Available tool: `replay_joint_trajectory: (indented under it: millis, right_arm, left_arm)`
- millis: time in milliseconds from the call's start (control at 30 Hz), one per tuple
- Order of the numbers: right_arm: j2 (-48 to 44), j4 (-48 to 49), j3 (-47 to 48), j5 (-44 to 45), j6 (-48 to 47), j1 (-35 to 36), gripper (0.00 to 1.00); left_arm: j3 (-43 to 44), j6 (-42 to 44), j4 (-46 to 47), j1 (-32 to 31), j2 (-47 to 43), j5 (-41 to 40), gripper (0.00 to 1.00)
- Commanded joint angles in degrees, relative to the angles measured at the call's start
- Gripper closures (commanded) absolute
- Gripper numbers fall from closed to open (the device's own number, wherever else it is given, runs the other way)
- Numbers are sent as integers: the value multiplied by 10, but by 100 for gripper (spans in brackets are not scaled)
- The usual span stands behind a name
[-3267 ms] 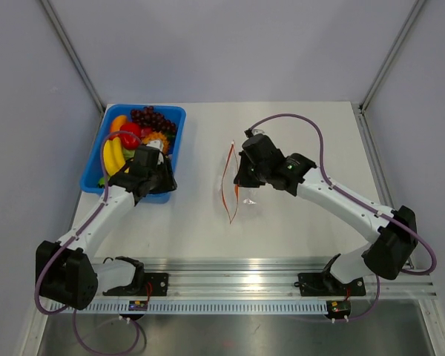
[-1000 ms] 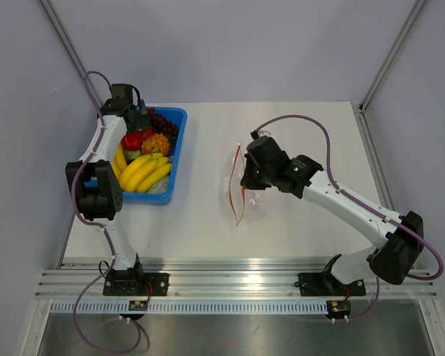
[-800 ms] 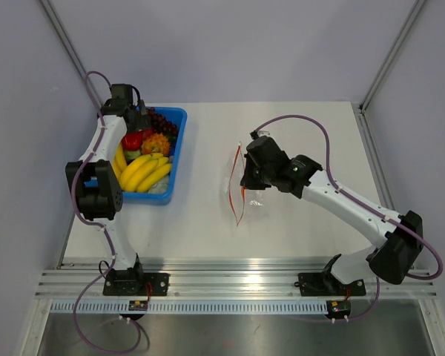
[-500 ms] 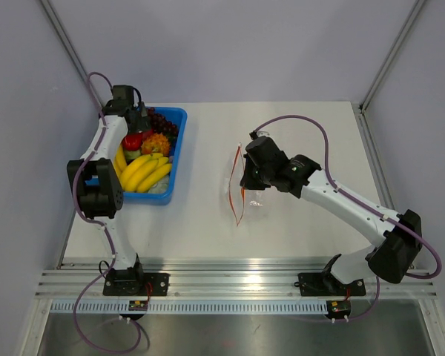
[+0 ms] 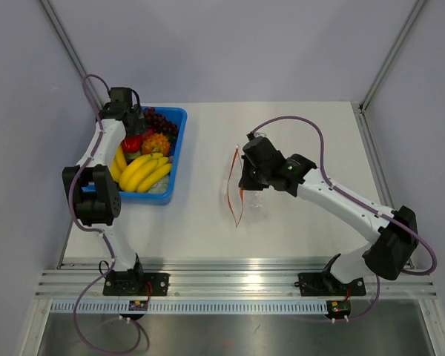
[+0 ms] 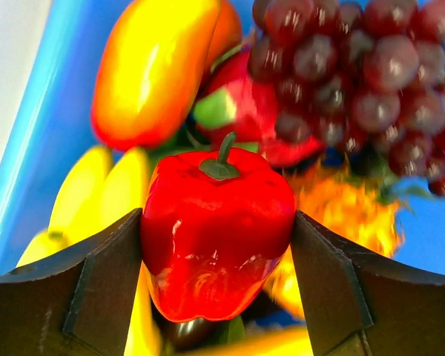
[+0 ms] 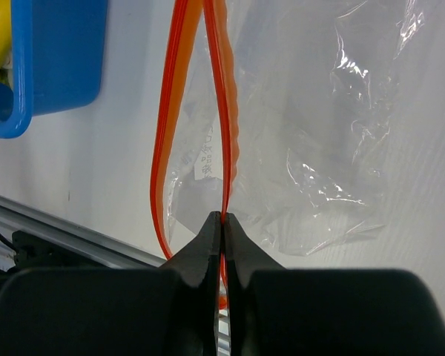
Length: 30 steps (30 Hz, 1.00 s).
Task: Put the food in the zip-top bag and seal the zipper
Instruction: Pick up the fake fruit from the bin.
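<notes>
There's your red pepper (image 6: 211, 245), down in the blue tray (image 6: 30, 148) with the bananas (image 5: 144, 172) and grapes (image 6: 356, 67) crowded round it. Your left gripper (image 6: 217, 222) has a finger against each side of it and is gripping it. Across the desk (image 5: 297, 126), well apart from the tray, the zip-top bag (image 7: 319, 148) hangs crinkled, mouth gaping toward the tray. Your right gripper (image 7: 223, 222) is pinched tight on one lip of the orange zipper (image 7: 179, 111), and the other lip bows away.
</notes>
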Motion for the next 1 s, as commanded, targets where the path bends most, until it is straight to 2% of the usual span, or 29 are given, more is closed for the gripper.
replay_joint_trajectory:
  millis: [0, 233, 467, 733, 967]
  right_arm:
    - [14, 25, 29, -4, -9, -1, 93]
    - [96, 38, 124, -29, -40, -2, 93]
    - [239, 23, 294, -89, -49, -2, 95]
    - [356, -1, 419, -148, -39, -2, 95]
    - [406, -36, 487, -164, -24, -1, 96]
  left_arm:
    - [-28, -20, 23, -5, -89, 18, 52]
    - [-80, -18, 14, -10, -201, 69, 53]
    - [-108, 6, -22, -16, -281, 115, 54]
    - [-156, -3, -35, -31, -362, 233, 54]
    - [-214, -27, -7, -43, -403, 338, 54]
